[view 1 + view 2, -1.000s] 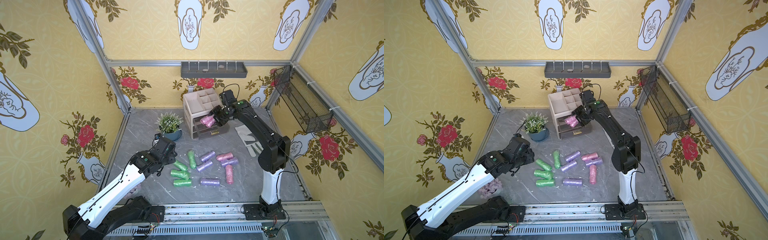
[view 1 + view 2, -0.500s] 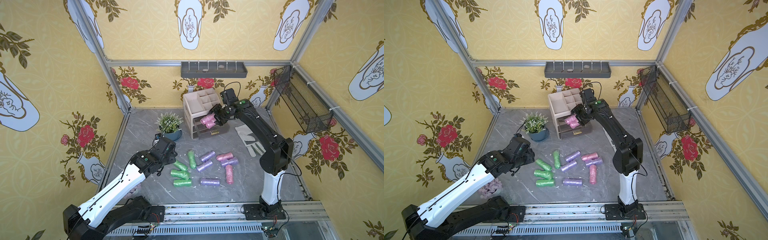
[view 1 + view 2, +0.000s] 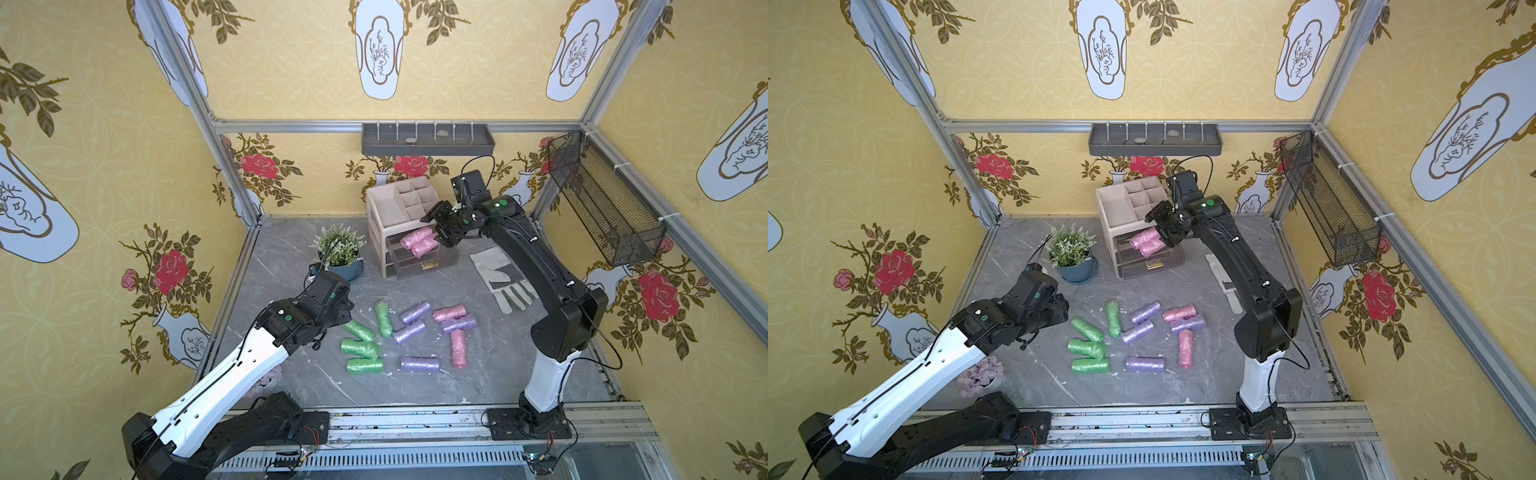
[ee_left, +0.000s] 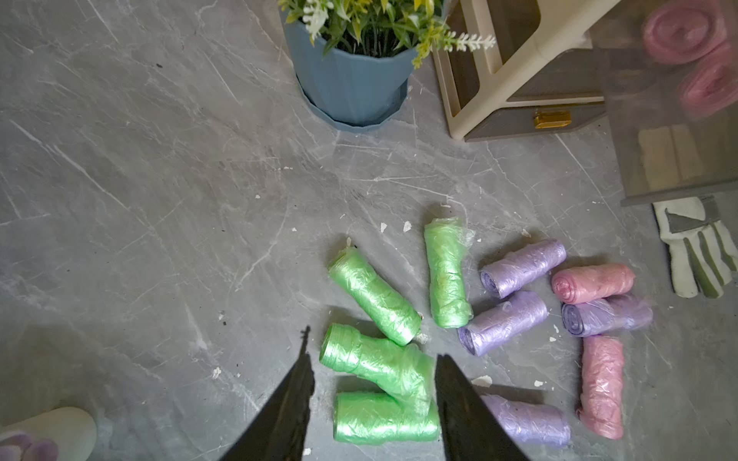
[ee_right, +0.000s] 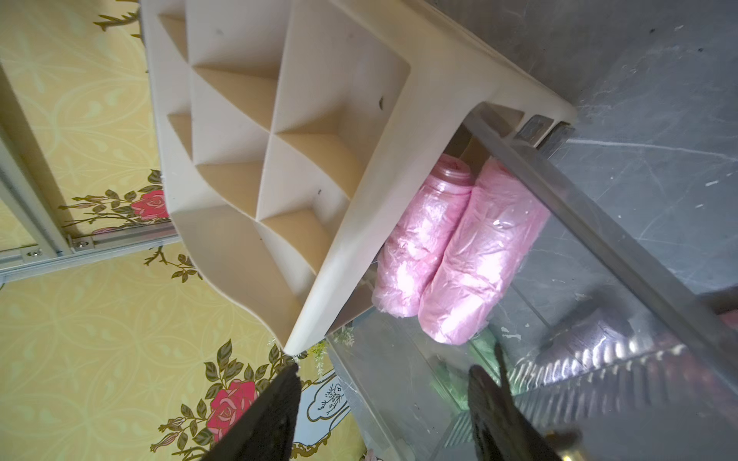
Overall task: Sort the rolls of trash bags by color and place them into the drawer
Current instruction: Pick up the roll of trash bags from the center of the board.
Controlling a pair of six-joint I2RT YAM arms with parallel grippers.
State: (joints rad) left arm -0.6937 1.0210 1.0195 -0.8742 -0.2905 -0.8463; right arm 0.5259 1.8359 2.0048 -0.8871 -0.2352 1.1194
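Nearest, by the left arm's base: a lilac flower cluster [image 3: 980,374] on the table [image 3: 415,386]. Next, ten rolls lie loose mid-table. Four green rolls [image 3: 360,347] are bunched on the left, with the nearest two touching. Four lilac rolls [image 3: 409,332] lie in the middle. Two pink rolls [image 3: 458,348] are on the right, the farther one touching a lilac roll. The left gripper [image 4: 371,347] hovers over the green bunch, fingers spread, gripping nothing. Further back, a glove [image 3: 498,278] lies flat on the right under the right arm, and a potted plant [image 3: 338,249] stands on the left. Behind these is a beige organiser [image 3: 386,208] with open compartments on top and its clear upper drawer [image 3: 440,259] pulled out. A pink pair [image 3: 417,241] of rolls lies side by side, touching, at the drawer's rear. The right gripper [image 3: 439,227] is above the drawer's right edge, fingers spread and empty. Farthest: a grey shelf [image 3: 428,139] on the back wall and a mesh basket [image 3: 602,203] on the right wall.
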